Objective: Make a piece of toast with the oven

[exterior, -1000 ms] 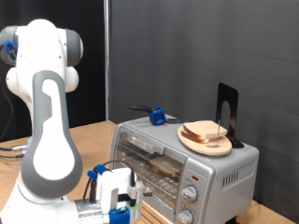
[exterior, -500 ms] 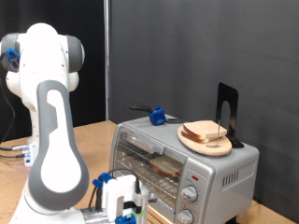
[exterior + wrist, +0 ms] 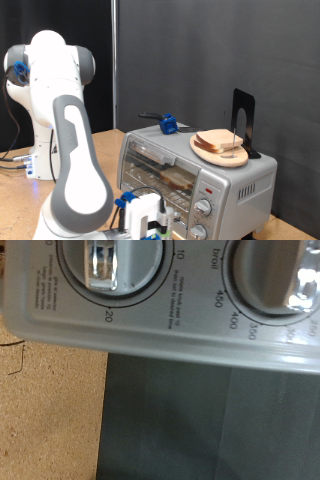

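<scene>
The gripper (image 3: 143, 222), grip state unclear, hangs before the oven (image 3: 196, 175). The wrist view alone shows knobs (image 3: 108, 265) marked "broil", 450, 400, 350. The toast (image 3: 180, 178) sits inside.

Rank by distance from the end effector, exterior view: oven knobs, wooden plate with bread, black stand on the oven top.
End effector sits low in front of the oven.
1. Oven knobs: front panel, just to its right in the exterior view.
2. Wooden plate with bread: on the oven top, up and right.
3. Black stand: behind the plate, farthest.
</scene>
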Action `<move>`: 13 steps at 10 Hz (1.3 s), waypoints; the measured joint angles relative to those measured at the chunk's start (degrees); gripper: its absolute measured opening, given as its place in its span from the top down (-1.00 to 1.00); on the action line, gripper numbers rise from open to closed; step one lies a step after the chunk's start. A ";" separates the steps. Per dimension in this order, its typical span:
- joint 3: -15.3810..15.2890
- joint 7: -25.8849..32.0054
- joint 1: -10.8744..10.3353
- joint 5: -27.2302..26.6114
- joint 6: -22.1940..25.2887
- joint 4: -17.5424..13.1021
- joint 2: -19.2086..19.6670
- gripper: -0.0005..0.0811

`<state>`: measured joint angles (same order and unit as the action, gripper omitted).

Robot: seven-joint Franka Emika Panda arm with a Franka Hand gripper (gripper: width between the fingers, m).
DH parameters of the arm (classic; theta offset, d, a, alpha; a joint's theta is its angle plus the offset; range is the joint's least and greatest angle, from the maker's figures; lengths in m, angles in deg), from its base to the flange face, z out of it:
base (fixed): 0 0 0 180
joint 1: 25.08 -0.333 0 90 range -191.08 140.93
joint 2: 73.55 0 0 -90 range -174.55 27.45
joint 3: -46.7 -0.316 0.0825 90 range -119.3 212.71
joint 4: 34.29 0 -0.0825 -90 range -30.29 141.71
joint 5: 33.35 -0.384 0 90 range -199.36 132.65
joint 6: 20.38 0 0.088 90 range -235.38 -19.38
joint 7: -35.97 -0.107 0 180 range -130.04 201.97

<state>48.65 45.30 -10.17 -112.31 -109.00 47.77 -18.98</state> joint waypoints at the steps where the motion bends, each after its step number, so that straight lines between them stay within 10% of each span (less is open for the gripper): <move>1: 0.01 0.00 -0.78 0.24 -0.79 0.09 0.04 -0.99; 13: -1.78 1.67 -4.31 -1.65 -6.08 0.71 1.29 -0.99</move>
<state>46.87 46.97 -14.48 -113.96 -115.08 48.48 -17.69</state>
